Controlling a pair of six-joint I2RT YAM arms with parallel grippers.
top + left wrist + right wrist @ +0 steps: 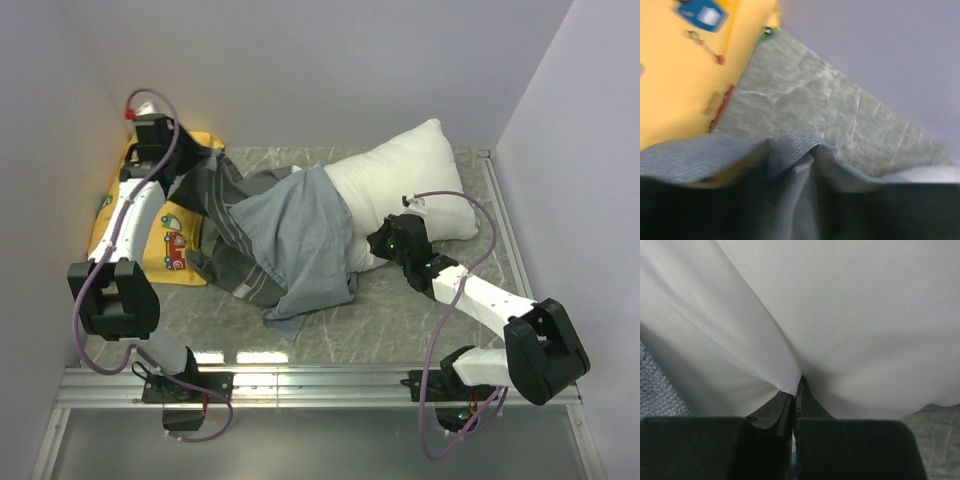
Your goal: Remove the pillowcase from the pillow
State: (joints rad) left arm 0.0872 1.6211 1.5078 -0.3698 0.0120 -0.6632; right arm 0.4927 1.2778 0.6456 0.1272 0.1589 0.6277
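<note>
On the grey table, above the yellow cushion, my left gripper is letting go of the bunched pillowcase, which is covering the pillow's left end; my right gripper is pinching the pillow, jaws clamped.

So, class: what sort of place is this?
Probably a robot test booth, not a bedroom: plain walls enclose a marble-patterned table, and two robot arms are bolted to a metal rail at its edge.
</note>
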